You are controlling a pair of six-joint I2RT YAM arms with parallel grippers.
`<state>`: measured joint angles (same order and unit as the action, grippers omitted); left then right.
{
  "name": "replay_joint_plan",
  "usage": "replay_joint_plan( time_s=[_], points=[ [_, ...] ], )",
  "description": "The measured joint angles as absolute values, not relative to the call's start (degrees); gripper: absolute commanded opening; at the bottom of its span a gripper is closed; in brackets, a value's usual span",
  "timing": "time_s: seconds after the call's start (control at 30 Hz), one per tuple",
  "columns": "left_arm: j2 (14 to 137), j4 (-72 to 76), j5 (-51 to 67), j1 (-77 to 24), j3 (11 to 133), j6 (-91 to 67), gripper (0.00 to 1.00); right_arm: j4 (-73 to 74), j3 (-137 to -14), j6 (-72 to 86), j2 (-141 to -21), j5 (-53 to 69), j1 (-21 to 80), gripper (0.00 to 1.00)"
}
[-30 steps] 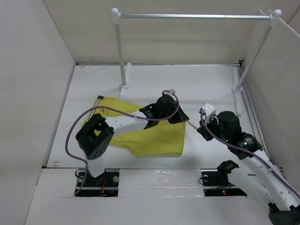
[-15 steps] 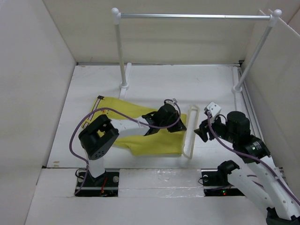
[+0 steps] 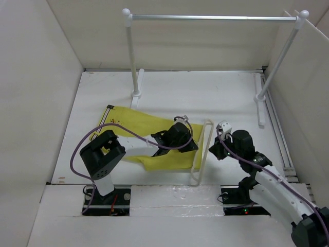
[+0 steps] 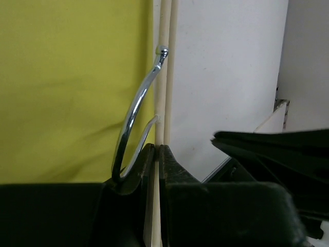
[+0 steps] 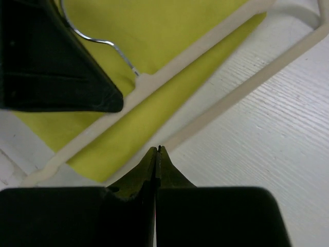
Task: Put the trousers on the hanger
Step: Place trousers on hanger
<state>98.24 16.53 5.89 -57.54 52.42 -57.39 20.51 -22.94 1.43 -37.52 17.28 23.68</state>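
1. Near edge. Count two arms: the left arm [image 3: 105, 160] is bolted at the near left and the right arm [image 3: 267, 177] at the near right. Both reach in over the white worktop [image 3: 205, 98].

2. Left jaws. These are closed on the hanger [image 5: 146, 81]. In the left wrist view, one cream bar of the hanger runs straight between the closed jaws. The single chrome hook [image 4: 139, 95] curves up just beside them, over yellow cloth.

3. Right jaws. These are closed with the tips pressed together and nothing between them. They sit just to the right of the hanger. You cannot tell whether the tips touch it.

4. Hanger. Count one. It lies between the two sets of jaws, with its long axis running near to far. The hook-side bar lies over the right edge of the trousers [image 3: 134, 118]. The other long bar is mostly over bare worktop.

5. Trousers. Count one pair. They lie spread on the worktop, left of centre, partly beneath the left arm. The striped waistband [image 3: 107, 114] is at the far-left end. They are not yet hung on the hanger.

6. Far side. Count one silver rail [image 3: 213, 17], carried on two white posts [image 3: 132, 56].
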Motion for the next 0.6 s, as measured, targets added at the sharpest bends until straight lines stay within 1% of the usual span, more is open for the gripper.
replay_joint_plan(
  time_s=[0.07, 0.23, 0.3, 0.33, 0.37, 0.4, 0.43, 0.5, 0.53, 0.6],
  points=[
    [97.4, 17.7, 5.0, -58.1, 51.1, -58.0, 0.0, 14.2, -20.1, 3.9, -40.6, 17.5, 23.8, 0.02],
    [97.6, 20.0, 3.2, -58.3, 50.9, -58.6, 0.0, 3.6, -19.4, 6.2, -53.3, 17.2, 24.7, 0.22],
    [97.8, 20.9, 2.6, -58.3, 50.9, -58.9, 0.0, 1.3, -20.4, 6.3, -58.3, 16.4, 25.5, 0.26],
    [97.8, 21.3, 2.4, -58.3, 50.8, -59.1, 0.0, 0.2, -20.8, 6.3, -60.3, 16.3, 25.8, 0.32],
    [97.8, 21.6, 2.3, -58.3, 50.7, -59.2, 0.0, -0.9, -21.2, 6.3, -62.3, 15.9, 26.2, 0.4],
    [97.8, 21.7, 2.0, -58.3, 50.4, -59.4, 0.0, -1.8, -21.5, 6.4, -63.8, 15.6, 26.6, 0.4],
    [97.8, 21.8, 2.0, -58.3, 50.2, -59.5, 0.0, -2.5, -21.8, 6.5, -65.0, 15.2, 27.0, 0.46],
    [97.8, 21.6, 1.5, -58.3, 49.9, -59.5, 0.0, -4.7, -22.2, 6.9, -67.0, 14.5, 27.8, 0.52],
    [97.8, 21.6, 1.2, -58.3, 49.7, -59.4, 0.0, -4.8, -22.2, 6.9, -67.1, 14.4, 27.9, 0.58],
    [97.9, 21.1, 0.4, -58.0, 49.3, -59.2, 0.0, -6.5, -22.3, 7.4, -68.8, 13.5, 28.6, 0.65]
  ],
)
